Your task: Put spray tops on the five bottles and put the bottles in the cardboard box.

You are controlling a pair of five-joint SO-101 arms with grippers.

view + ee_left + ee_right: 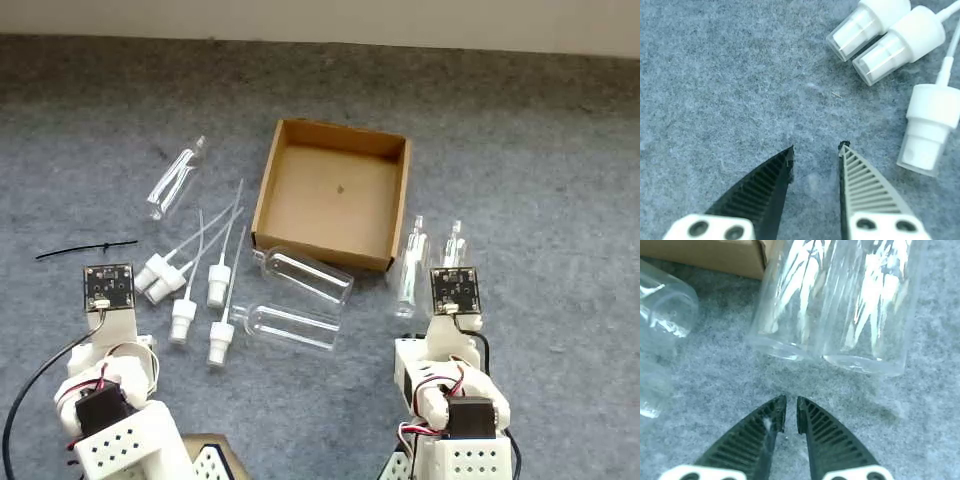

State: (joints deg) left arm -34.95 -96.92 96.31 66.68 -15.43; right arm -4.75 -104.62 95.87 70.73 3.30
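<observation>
An open cardboard box [268, 190] lies at the table's middle. One clear bottle [177, 178] lies left of it, two bottles [305, 275] [290, 325] lie in front of it, and two more [412, 265] [455, 245] lie off its right front corner. Several white spray tops [183, 318] with long tubes lie between the left arm [108, 287] and the box. My left gripper [816, 149] is open over bare carpet, apart from the nearest spray top [930, 127]. My right gripper [791, 400] is shut on nothing, just short of the bases of two bottles [790, 300] [870, 305].
A black cable tie [85, 248] lies on the grey carpet at the left. The box's corner [705, 255] and two more bottle ends [662, 310] [650, 390] appear in the right wrist view. The right arm [455, 290] stands at the front right.
</observation>
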